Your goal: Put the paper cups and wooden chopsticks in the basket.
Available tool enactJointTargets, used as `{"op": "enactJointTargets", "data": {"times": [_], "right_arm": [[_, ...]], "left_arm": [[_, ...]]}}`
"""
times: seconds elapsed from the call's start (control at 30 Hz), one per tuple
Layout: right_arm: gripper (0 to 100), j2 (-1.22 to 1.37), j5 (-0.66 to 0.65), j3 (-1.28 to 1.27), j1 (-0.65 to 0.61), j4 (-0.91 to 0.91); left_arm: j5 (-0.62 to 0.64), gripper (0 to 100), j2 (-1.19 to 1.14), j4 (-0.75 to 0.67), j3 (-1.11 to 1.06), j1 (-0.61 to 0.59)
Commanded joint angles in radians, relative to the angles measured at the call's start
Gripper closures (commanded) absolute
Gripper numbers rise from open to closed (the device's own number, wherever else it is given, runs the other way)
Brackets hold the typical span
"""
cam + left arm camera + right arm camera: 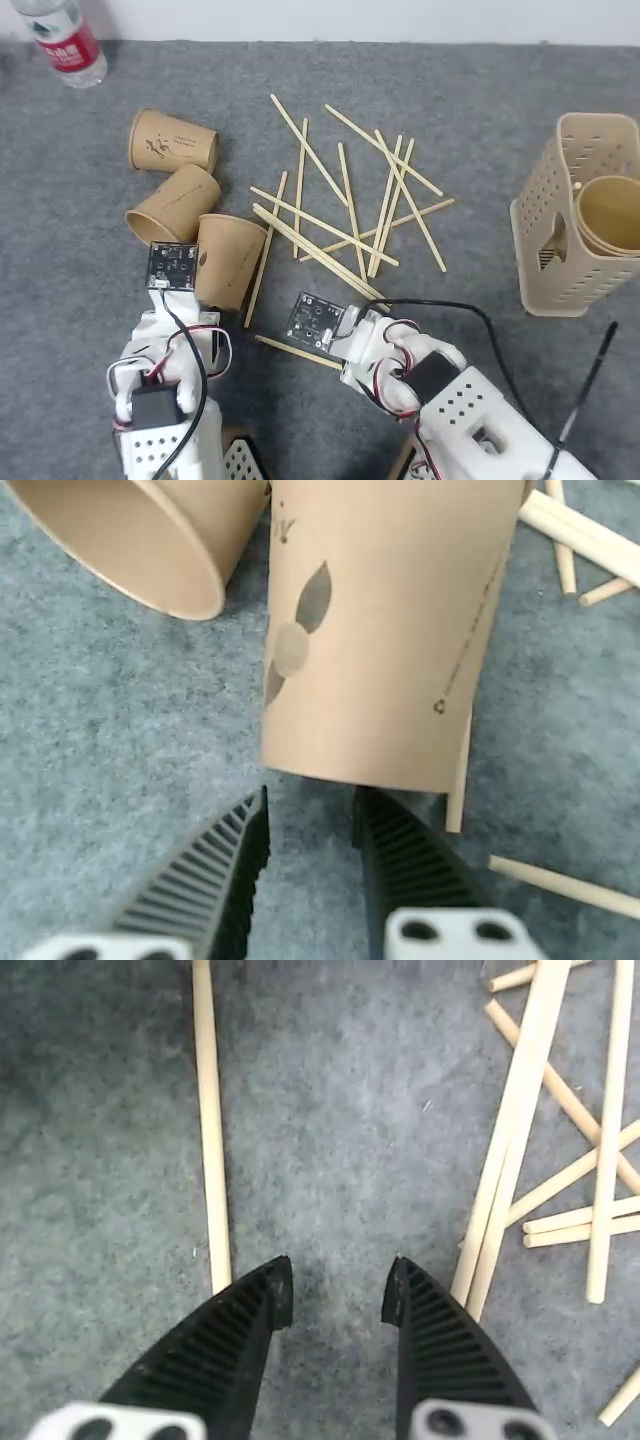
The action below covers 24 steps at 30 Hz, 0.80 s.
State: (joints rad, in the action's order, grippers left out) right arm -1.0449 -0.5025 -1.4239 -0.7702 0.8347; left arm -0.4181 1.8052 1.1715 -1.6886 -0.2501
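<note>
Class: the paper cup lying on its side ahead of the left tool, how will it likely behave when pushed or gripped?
Lying on its side, the paper cup would probably roll if nudged, curving because it tapers. Its thin wall looks likely to dent under a hard squeeze. It seems light, so the open left tool might shove it away.

- Three paper cups (172,205) lie on their sides, close together.
- Scattered wooden chopsticks (345,215) lie beside them.
- A basket (545,235), well apart, holds another cup (612,212).
</note>
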Motion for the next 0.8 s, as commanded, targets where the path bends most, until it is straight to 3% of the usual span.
{"op": "enactJointTargets", "data": {"times": [0.0,0.27,0.77], "right_arm": [[84.4,0.093,0.014,0.057,-0.004,-0.027],[84.4,0.49,0.052,0.265,-0.001,-0.013],[84.4,0.527,0.049,0.29,-0.058,0.008]], "left_arm": [[-0.006,87,0.014,-0.015,0.005,-0.003],[-0.006,87,0.014,-0.015,0.005,-0.003],[-0.006,87,0.014,-0.015,0.005,-0.003]]}}
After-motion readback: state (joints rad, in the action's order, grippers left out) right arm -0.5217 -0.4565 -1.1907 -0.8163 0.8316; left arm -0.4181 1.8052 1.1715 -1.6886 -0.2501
